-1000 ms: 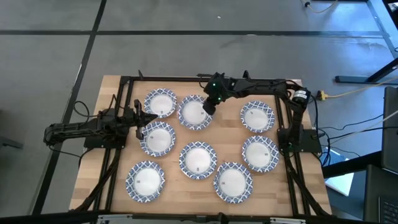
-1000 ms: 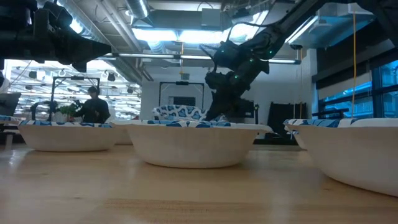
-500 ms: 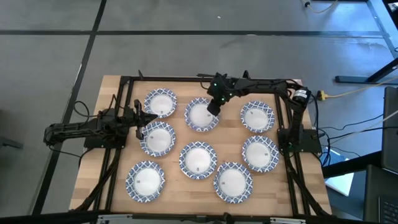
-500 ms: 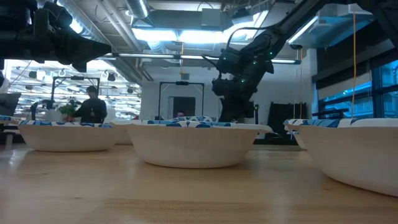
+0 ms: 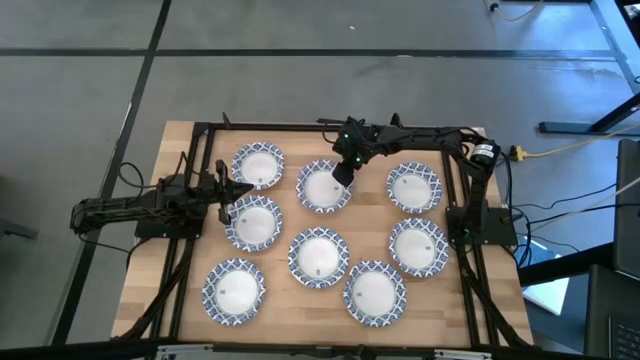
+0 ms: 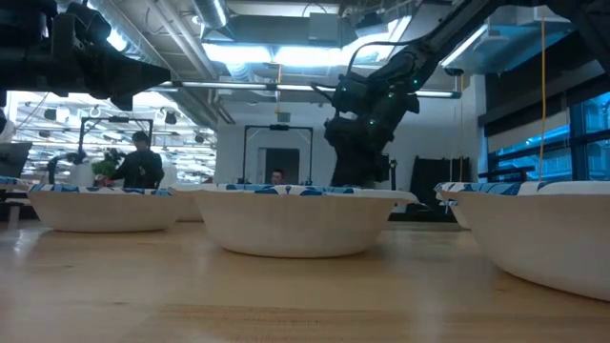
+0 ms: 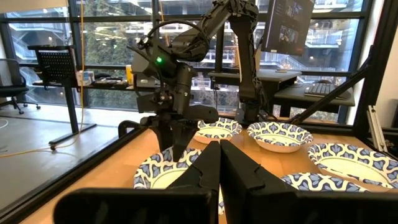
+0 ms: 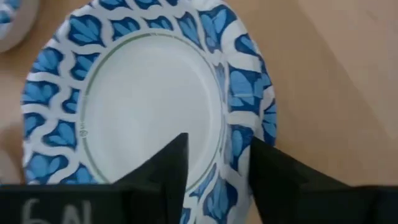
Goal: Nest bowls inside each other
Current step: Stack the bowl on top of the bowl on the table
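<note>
- In the high view eight bowls lie on the wooden table (image 5: 160, 290); nearest the front edge are one at about 7 o'clock (image 5: 234, 291) and one at about 5 o'clock (image 5: 374, 293).
- At the table's middle sits a single bowl (image 5: 318, 257), with another at 4 o'clock of it (image 5: 418, 247).
- The left gripper (image 5: 238, 190) waits at the table's 9 o'clock side, fingers pressed shut and empty, its tips over the upper rim of the bowl beside it (image 5: 253, 222).
- Farther back, the right gripper (image 5: 342, 176) hangs over the 2 o'clock rim of the bowl at 12 o'clock (image 5: 322, 186).
- In the right wrist view its fingers (image 8: 168, 171) stand apart, one over this bowl's white centre, the other over the blue-patterned rim, so the rim runs between them; they clamp nothing.
- This bowl rests nested in another.
- The back row's other two bowls lie at 11 o'clock (image 5: 257, 165) and 1 o'clock (image 5: 413, 187).
</note>
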